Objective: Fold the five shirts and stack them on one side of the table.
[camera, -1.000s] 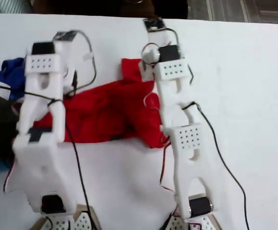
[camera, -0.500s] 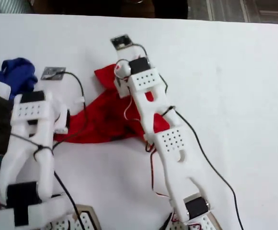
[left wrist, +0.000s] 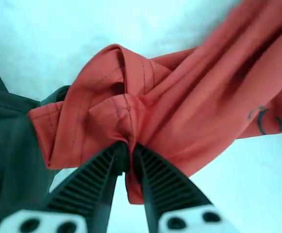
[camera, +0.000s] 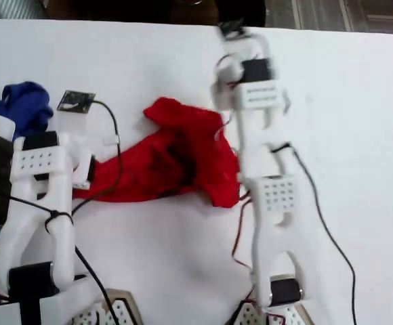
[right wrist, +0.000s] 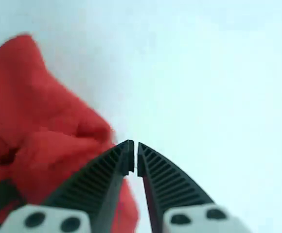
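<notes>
From above, the red shirt (camera: 176,162) lies crumpled in the middle of the tabletop (camera: 359,88). My left arm (camera: 37,196) stands at its left end and my right arm (camera: 267,189) runs along its right edge. A heap of other shirts (camera: 0,162) sits at the left edge of the frame. In my left wrist view, my left fingers (left wrist: 97,179) are clamped tight at lower centre on a bunched, stitched fold of the red shirt, and a dark garment (left wrist: 9,145) touches that fold on the left. In my right wrist view, my right fingers (right wrist: 107,177) are pressed nearly together with nothing between them, and their tips sit just beside the shirt's edge, which fills the lower left. I judge this as the start of the task, spreading the first shirt, with nothing folded or stacked yet. Next my right fingers need to part, take hold of a far corner, and draw the cloth taut against my left hold.
</notes>
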Robot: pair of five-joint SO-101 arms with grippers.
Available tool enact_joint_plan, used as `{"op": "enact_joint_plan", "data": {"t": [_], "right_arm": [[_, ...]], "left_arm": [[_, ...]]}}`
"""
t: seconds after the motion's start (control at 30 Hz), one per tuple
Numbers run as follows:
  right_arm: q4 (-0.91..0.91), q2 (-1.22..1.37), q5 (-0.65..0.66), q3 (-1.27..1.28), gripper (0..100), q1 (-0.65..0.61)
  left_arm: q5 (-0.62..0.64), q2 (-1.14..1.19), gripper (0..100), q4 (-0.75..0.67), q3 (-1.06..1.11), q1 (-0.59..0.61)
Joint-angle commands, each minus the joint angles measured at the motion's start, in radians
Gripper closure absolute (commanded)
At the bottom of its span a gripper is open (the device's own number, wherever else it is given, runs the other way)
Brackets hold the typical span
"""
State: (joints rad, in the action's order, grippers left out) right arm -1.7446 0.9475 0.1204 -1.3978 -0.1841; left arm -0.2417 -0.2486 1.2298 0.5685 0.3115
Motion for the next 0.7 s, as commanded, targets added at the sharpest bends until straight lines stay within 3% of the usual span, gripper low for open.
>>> {"op": "enact_joint_plan", "data": {"t": [0.0, 0.1, 0.23, 0.33, 0.47, 0.53, 0.67], "right_arm": [[-0.025, -0.197, 0.049, 0.046, 97.9, 0.079], [-0.027, -0.320, 0.058, 0.230, 97.9, 0.140], [-0.024, -0.555, 0.106, 0.661, 97.8, 0.162], [0.039, -0.740, 0.164, 0.965, 97.8, 0.051], [0.263, -0.892, 0.203, 1.240, 97.3, -0.151], [0.377, -0.892, 0.203, 1.339, 92.1, -0.219], [0.512, -0.828, 0.170, 1.465, 72.3, -0.289]], "left_arm": [[-0.008, -0.052, 98, -0.003, -0.081, 0.008], [-0.008, -0.052, 98, 0.049, -0.142, 0.009], [-0.008, -0.052, 98, 0.133, -0.193, 0.003], [-0.008, -0.048, 98, 0.143, -0.188, 0.012], [-0.008, -0.048, 98, 0.137, -0.174, 0.043], [-0.008, -0.046, 98, 0.137, -0.168, 0.048], [-0.008, -0.044, 98, 0.137, -0.165, 0.048]]}}
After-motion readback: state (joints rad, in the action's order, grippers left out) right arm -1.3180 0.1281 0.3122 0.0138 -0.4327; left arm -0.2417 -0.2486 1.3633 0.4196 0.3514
